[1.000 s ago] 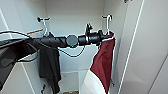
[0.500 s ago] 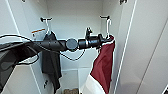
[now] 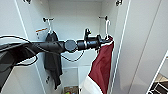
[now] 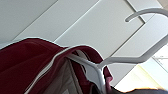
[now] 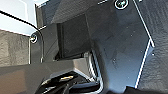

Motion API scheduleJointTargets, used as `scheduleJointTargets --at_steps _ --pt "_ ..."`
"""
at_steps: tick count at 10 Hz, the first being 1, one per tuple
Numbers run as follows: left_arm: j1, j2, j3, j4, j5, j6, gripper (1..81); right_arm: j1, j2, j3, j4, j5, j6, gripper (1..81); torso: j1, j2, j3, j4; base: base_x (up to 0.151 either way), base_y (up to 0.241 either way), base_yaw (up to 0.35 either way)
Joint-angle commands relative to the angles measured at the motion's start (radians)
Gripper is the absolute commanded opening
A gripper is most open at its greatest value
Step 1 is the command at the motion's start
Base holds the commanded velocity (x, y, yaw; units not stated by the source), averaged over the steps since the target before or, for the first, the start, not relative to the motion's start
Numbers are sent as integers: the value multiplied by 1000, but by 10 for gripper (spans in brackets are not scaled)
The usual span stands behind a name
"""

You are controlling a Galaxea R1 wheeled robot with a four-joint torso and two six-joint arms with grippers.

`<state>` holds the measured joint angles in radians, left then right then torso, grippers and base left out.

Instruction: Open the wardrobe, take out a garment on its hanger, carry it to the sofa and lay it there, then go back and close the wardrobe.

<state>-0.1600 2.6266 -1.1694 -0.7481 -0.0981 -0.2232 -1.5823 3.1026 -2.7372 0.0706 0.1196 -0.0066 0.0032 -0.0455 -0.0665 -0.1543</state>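
Now left tool (image 3: 106, 41) meets hanger (image 3: 107, 28) atop garment (image 3: 102, 67).

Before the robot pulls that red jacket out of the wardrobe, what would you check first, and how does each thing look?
1. Wardrobe doors open: ok.
2. Left gripper at the collar of the red jacket: ok.
3. Firm grip on the hanger: cannot tell, fingers hard to make out.
4. Hanger hook free of the wall hook: cannot tell; in the left wrist view the hook curves in open air.
5. Jacket on hanger: ok, collar draped over it.
6. Dark garment apart from the jacket: ok.
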Motion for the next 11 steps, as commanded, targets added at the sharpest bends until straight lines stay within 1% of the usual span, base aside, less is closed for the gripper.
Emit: scheduleJointTargets --at_steps 1,11 --pt "-194 1 3 30 -78 18 10 35 10 7 3 -54 -1 811 0 0 0 0 -121 0 0" --pt "-184 -14 43 30 -81 18 10 34 10 7 5 -54 -1 811 -2 -1 0 0 -126 0 0"
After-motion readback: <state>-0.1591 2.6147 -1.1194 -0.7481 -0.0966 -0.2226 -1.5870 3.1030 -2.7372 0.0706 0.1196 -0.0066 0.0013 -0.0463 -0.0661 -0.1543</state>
